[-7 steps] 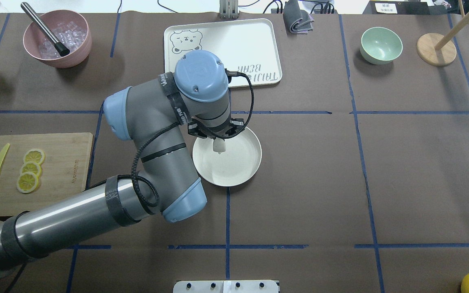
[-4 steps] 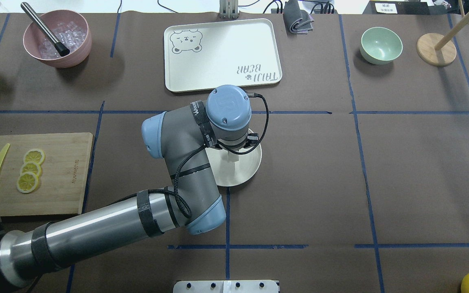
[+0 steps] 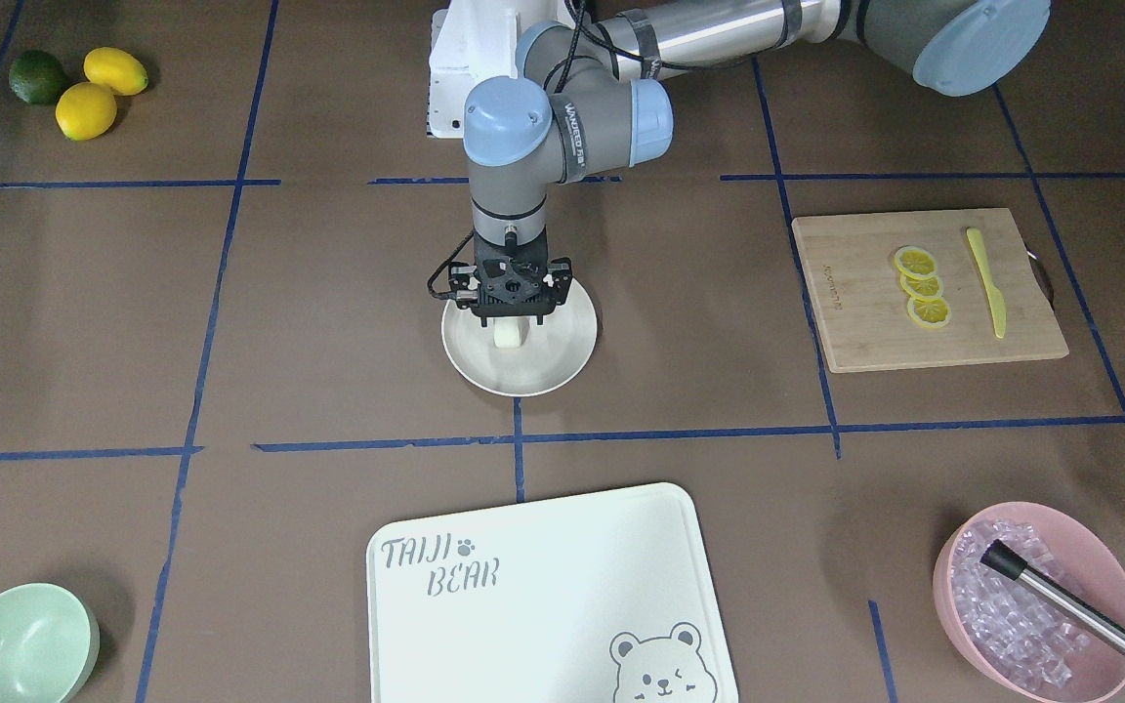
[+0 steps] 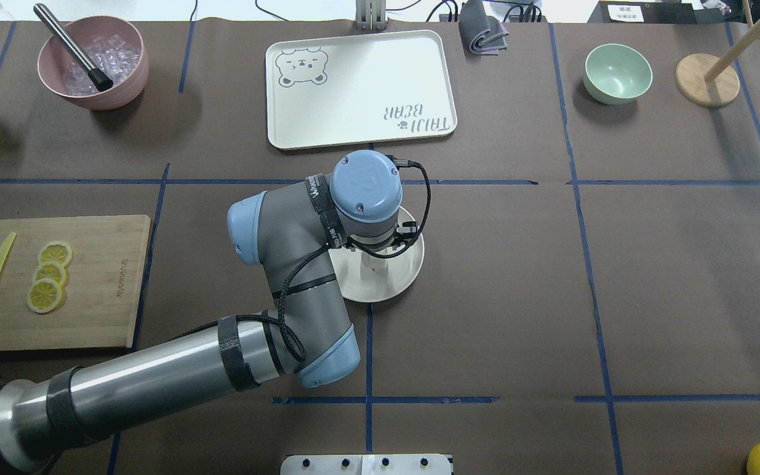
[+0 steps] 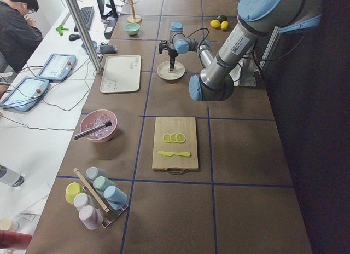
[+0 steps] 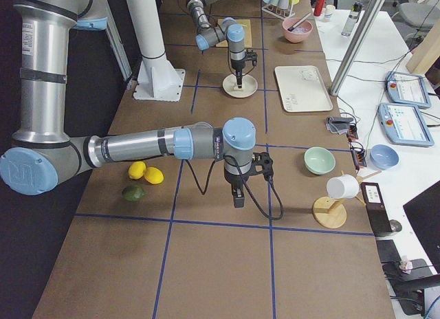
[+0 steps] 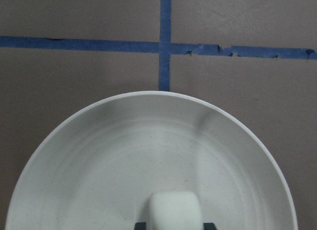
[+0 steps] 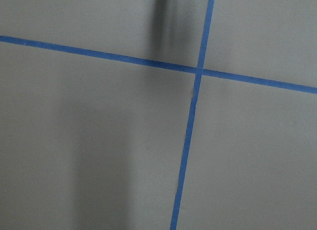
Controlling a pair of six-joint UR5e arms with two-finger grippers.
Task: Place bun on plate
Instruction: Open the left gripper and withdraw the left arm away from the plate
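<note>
1 bun (image 3: 510, 336) held in left tool (image 3: 511, 328), over 1 plate (image 3: 562, 356), right tool (image 6: 238, 197) empty, open or closed cannot tell, 3 lemon slices (image 3: 921, 287)

The worktop (image 3: 328, 322) is brown, with a grid of blue tape lines. The plate (image 3: 562, 356) is plain cream-white and the bun (image 3: 510, 335) is white. The tray (image 3: 543, 576) is white with a grey bear print. There is a mint-green bowl (image 3: 16, 644) and a pink bowl (image 3: 945, 578). The lemon slices (image 3: 921, 286) and the knife (image 3: 987, 283) are yellow.
</note>
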